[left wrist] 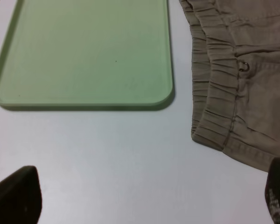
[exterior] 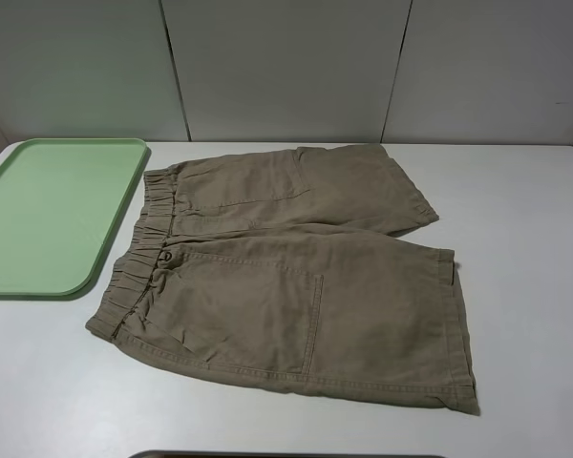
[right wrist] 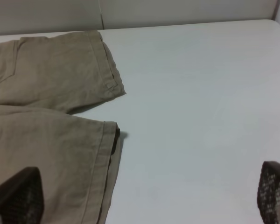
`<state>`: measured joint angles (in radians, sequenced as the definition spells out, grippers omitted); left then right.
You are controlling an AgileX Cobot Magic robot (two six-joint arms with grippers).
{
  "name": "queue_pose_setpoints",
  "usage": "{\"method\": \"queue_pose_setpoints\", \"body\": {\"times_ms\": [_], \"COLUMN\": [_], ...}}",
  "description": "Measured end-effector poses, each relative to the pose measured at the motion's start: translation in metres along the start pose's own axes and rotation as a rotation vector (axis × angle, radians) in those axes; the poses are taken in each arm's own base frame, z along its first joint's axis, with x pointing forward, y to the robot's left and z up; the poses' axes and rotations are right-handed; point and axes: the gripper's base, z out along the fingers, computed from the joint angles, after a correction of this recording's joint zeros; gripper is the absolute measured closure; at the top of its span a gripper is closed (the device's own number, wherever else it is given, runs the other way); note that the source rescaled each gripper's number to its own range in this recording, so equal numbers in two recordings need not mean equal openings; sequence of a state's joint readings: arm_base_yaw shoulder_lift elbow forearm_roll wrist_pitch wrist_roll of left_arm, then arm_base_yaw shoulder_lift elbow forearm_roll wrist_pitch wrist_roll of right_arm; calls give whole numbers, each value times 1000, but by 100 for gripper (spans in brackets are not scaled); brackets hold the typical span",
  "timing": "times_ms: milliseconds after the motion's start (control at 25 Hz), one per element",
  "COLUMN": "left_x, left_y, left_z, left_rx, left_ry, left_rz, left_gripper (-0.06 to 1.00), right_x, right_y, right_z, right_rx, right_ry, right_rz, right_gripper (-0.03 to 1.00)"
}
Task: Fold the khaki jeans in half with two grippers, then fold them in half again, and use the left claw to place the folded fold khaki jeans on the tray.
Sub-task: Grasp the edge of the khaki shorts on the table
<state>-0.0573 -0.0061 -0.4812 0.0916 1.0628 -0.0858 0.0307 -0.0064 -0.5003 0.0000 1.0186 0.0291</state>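
The khaki jeans [exterior: 286,277] lie spread flat on the white table, waistband to the left and leg hems to the right. The mint-green tray [exterior: 53,215] lies at the far left, beside the waistband, with nothing on it. Neither arm shows in the exterior high view. In the left wrist view the left claw [left wrist: 149,198] is open above bare table, near the tray [left wrist: 84,100] and the waistband corner [left wrist: 214,130]. In the right wrist view the right gripper [right wrist: 149,198] is open, one fingertip [right wrist: 18,196] over the leg hem [right wrist: 107,154], the other over bare table.
A grey panelled wall [exterior: 286,67] stands behind the table's far edge. A dark edge [exterior: 286,455] shows at the front of the table. White tabletop [exterior: 525,210] surrounds the shorts on the right and in front.
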Motion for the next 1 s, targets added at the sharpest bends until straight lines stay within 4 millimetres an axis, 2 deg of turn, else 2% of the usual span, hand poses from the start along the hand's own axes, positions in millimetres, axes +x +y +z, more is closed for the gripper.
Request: {"method": "queue_pose_setpoints", "body": {"times_ms": [680,1000], "left_x": [0,-7], "left_y": [0,19], "left_z": [0,0], "left_rx": [1,-111], "left_ry": [0,-59], "left_rz": [5,231], "left_gripper": [-1,-1], "right_x": [0,0], "right_y": [0,0], "right_z": [0,0], "right_rx": [0,0], "right_ry": [0,0], "right_rz": [0,0], "right_gripper": [-3,-3]}}
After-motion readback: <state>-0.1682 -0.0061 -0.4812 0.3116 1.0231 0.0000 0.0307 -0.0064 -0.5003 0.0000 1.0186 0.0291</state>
